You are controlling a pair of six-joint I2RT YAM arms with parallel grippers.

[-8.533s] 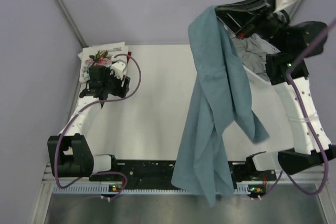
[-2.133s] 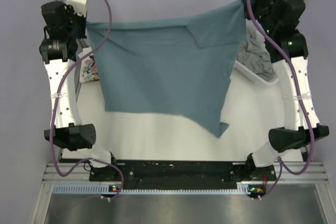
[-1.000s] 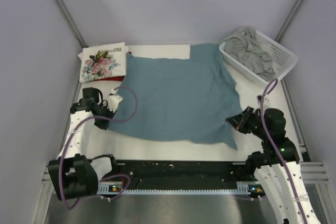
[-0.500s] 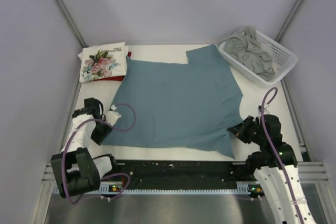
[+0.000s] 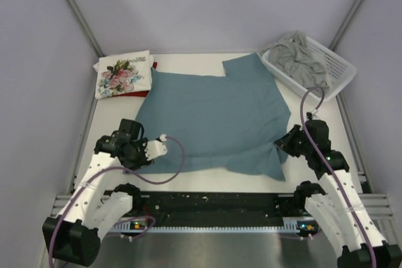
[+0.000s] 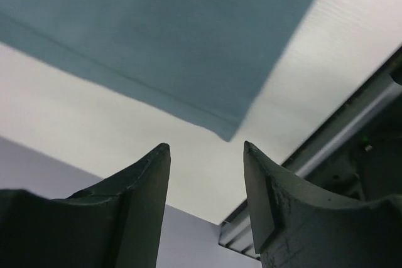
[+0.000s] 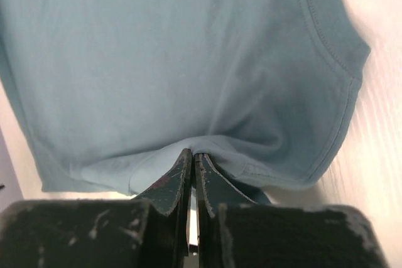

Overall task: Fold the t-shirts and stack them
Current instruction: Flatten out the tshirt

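Already on the bench (image 5: 116,114): the teal-blue t-shirt (image 5: 213,114) lies spread across the white surface, two seconds after it hung stretched in the air between both arms. In the last half second the left tool (image 6: 204,149) has let go. Its jaws stand apart with nothing between them, and the wrist view shows the shirt's near-left corner lying flat just beyond the fingertips. The right tool (image 7: 191,155) has not followed suit. It remains clenched on a small pinch of teal cloth at the near-right corner, where the fabric puckers and a shallow crease now runs along the near hem. That hem also sits slightly farther from the arms' bases than it did a moment ago.

The laying-out step looks all but finished. By this reading, the right corner must still be released and smoothed before the first fold can begin. One sleeve at the far side reaches up just beside the white lattice basket (image 5: 339,70), which holds the crumpled grey t-shirt (image 5: 301,61), not yet handled. At the far-left corner the folded floral t-shirt (image 5: 122,75) rests on top of the dark red t-shirt (image 5: 135,94), of which only a thin edge shows.

No brand, label or legible writing can be made out on any garment or on the arms.
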